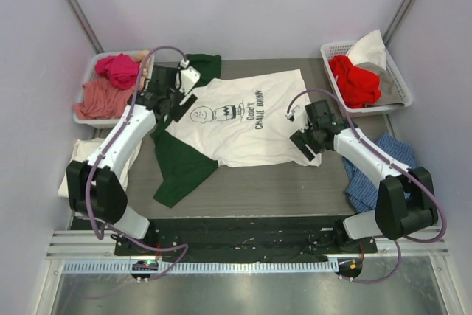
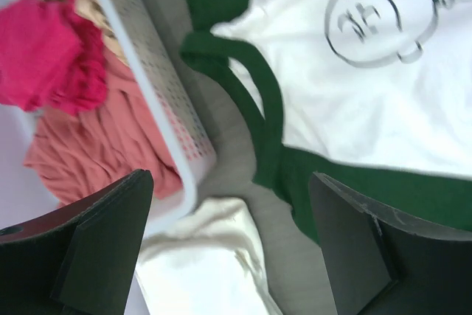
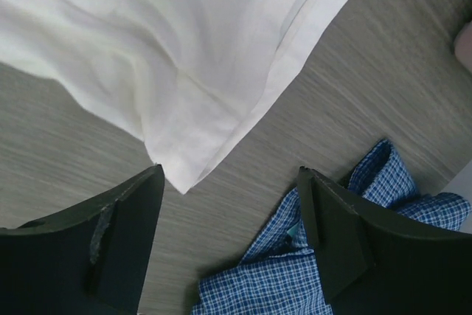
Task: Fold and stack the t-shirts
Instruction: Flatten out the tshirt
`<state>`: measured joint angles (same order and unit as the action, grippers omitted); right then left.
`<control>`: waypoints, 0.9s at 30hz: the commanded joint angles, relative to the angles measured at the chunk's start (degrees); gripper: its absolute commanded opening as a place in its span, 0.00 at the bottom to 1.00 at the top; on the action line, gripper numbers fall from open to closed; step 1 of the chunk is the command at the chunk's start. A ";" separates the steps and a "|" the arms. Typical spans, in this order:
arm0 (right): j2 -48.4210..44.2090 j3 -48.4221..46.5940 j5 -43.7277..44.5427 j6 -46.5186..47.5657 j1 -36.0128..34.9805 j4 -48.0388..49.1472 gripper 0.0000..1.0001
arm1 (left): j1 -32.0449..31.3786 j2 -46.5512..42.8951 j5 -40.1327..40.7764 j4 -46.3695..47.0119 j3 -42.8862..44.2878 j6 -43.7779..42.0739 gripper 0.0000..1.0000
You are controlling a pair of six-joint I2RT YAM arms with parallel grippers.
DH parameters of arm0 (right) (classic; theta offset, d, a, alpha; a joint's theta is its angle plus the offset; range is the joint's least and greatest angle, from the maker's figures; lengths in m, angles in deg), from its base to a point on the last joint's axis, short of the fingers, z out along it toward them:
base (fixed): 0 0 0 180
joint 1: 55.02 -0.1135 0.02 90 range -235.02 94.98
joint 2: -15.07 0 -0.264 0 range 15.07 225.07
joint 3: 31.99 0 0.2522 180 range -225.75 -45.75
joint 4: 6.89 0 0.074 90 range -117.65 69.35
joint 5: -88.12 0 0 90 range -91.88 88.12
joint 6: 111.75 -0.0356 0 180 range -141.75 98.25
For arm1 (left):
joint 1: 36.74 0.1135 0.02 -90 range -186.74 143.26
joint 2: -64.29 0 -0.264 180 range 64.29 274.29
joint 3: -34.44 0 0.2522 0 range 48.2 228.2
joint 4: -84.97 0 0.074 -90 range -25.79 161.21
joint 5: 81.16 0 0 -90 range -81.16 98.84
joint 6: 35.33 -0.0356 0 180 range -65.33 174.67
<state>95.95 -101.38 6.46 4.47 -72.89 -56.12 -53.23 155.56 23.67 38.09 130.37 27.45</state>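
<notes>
The white t-shirt (image 1: 243, 119) with the black cartoon print lies spread flat in the middle of the table. On the left lie its dark green sleeves and collar. A cream t-shirt (image 1: 92, 156) lies bunched at the table's left edge. My left gripper (image 1: 179, 101) hovers open over the white shirt's left end, holding nothing; its wrist view shows the white shirt (image 2: 369, 71) with its green sleeves and collar, and the cream shirt (image 2: 206, 256) below. My right gripper (image 1: 302, 142) stands open just off the white shirt's near right corner (image 3: 184, 57), with bare table between its fingers (image 3: 125, 226).
A white basket (image 1: 85, 108) with pink and salmon garments stands at the back left, and its rim (image 2: 155, 94) is close to the left gripper. Another basket (image 1: 398, 79), with red and white garments, stands at the back right. A blue checked cloth (image 1: 376, 167) lies near the right arm.
</notes>
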 commanded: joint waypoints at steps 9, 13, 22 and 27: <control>-1.16 1.76 -5.70 -0.99 0.03 -2.07 0.62 | -0.56 -8.03 -11.13 -5.28 -17.75 0.77 0.90; -2.22 3.69 -4.92 -0.12 -0.06 -2.33 0.59 | -0.73 -6.71 -17.26 -8.36 -17.40 2.08 0.89; -5.20 8.08 -1.92 1.20 -0.15 -1.63 0.59 | -2.32 -10.31 -25.37 -17.06 -22.03 2.70 0.85; -5.82 9.14 -2.01 1.20 -0.15 -0.57 0.59 | -2.67 -16.10 -21.87 -18.20 -27.84 1.04 0.83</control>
<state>92.19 -92.58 3.57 5.12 -72.91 -58.48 -55.54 145.00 1.29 23.44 105.65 29.39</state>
